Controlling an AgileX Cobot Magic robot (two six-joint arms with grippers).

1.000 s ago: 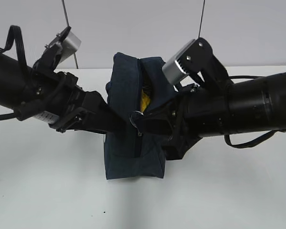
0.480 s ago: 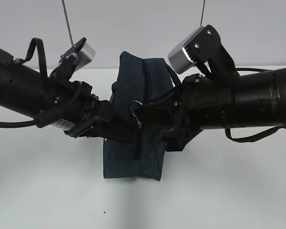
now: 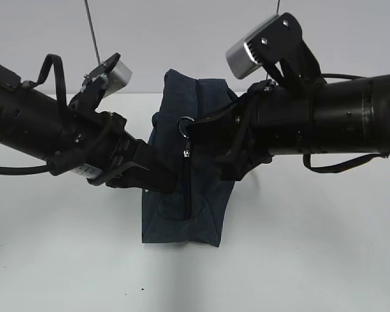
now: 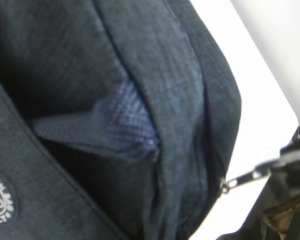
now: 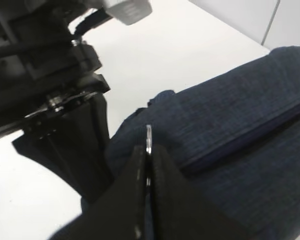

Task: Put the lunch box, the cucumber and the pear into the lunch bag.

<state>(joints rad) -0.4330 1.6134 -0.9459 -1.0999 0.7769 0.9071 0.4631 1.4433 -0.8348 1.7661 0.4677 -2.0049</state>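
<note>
Two grips carry the risk: your right gripper (image 5: 146,150) has its jaws clamped on the silver ring pull (image 3: 185,121); your left gripper (image 3: 166,179), jaws closed, pinches the lunch bag (image 3: 182,214) standing on the tabletop (image 3: 299,260); if the fabric slips, the bag could tip or lift, or the zipper jam.

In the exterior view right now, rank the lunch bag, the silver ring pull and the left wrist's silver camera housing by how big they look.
1. lunch bag, clearly largest.
2. camera housing, though it may sit nearer the lens or farther from it.
3. ring pull, smallest.
</note>
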